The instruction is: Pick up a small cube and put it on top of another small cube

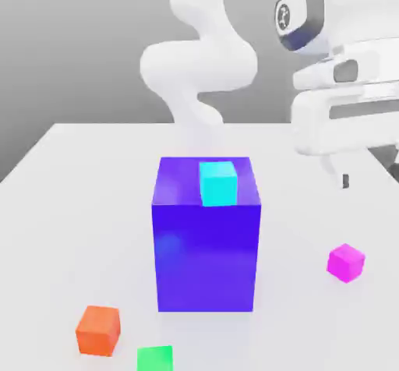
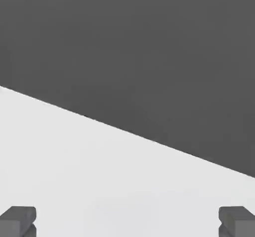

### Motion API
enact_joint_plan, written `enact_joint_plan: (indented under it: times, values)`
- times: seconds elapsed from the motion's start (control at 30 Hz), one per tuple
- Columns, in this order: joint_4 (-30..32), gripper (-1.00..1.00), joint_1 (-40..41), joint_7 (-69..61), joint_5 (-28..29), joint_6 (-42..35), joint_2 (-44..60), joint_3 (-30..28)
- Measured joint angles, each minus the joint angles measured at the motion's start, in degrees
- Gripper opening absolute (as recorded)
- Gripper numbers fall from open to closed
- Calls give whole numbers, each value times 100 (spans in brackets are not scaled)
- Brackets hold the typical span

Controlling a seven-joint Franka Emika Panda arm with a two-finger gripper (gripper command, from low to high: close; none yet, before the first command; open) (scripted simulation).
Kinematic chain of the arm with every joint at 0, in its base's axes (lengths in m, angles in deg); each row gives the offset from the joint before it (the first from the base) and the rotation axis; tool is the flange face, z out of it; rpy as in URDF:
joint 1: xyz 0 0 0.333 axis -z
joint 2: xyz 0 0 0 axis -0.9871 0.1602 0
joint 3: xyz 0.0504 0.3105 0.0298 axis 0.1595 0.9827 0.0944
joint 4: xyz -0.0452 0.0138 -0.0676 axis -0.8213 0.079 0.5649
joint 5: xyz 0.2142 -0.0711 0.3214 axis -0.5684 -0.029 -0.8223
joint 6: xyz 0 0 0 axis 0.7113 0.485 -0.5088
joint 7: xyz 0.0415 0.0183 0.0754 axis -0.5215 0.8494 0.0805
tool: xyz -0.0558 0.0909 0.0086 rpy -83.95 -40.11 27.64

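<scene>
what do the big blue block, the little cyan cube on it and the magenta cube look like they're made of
Big blue block: perhaps smooth plastic, slightly glossy; its front carries a soft, paler bluish patch like a reflection.
Cyan cube: could be plastic or painted wood; flat, even color, no grain.
Magenta cube: likewise plain and grainless, faces differing only in shade, so plastic or painted wood.
</scene>
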Motion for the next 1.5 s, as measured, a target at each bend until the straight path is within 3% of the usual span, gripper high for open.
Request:
enact_joint_plan:
  times: [0.2, 0.43, 0.47, 0.67, 0.73, 0.93, 1.37, 1.5]
  values:
    - [596, 0, -668, 712, 674, 724, 1307, 405]
    - [408, 0, -1726, 1832, 2107, 1774, 2782, -856]
    - [384, -100, -1833, 1892, 2181, 1856, 2882, -980]
    - [371, -100, -1882, 1938, 2236, 1902, 2933, -1037]
    - [426, -100, -1685, 1796, 2057, 1732, 2719, -801]
    - [587, -100, -1102, 725, 778, 870, 1667, -150]
    - [-1214, -100, 1365, -1940, 51, -478, 2096, -1876]
    - [-1579, -100, 1775, -2333, -83, -15, 2909, -2064]
